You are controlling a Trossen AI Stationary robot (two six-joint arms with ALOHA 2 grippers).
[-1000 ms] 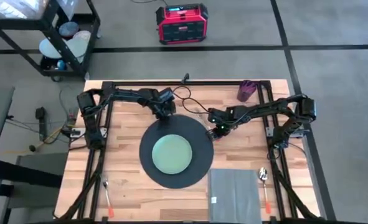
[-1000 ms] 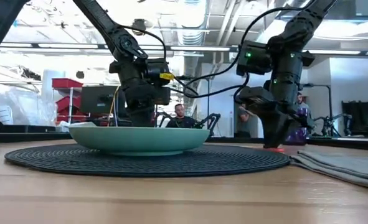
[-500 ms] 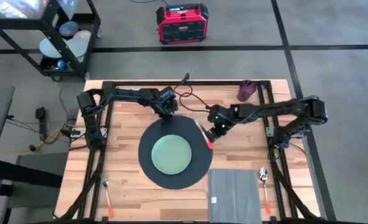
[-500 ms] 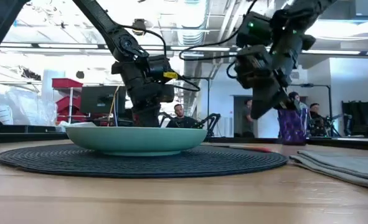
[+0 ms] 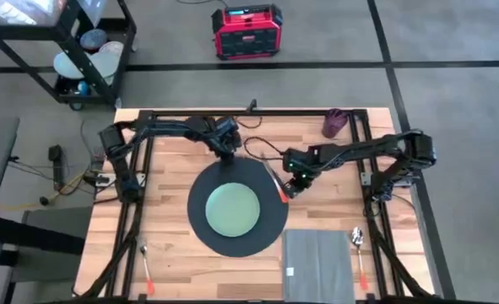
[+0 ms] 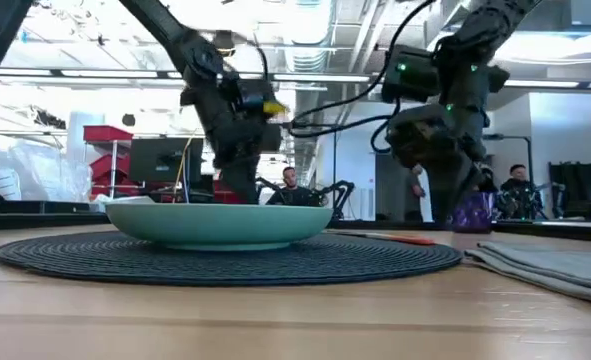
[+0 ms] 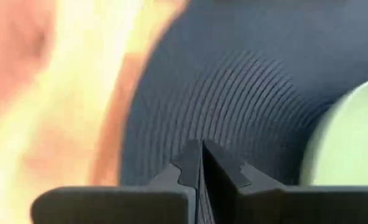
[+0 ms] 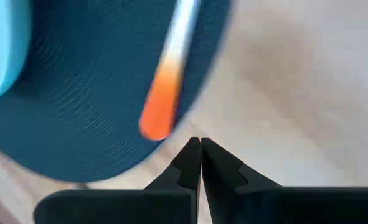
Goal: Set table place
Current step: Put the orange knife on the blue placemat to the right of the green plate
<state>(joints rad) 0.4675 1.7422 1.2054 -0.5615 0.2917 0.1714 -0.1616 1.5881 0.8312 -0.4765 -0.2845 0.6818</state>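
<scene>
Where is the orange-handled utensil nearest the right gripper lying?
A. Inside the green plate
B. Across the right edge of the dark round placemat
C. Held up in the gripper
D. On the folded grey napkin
B: the orange-handled utensil lies across the edge of the placemat, with the shut right gripper just beside it, empty.

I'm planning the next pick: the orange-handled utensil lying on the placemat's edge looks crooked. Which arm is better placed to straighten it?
Probably the right. The right gripper hovers just beside the orange-handled utensil at the placemat's right edge, fingers shut and empty. The left gripper sits at the mat's far rim, across from it.
</scene>
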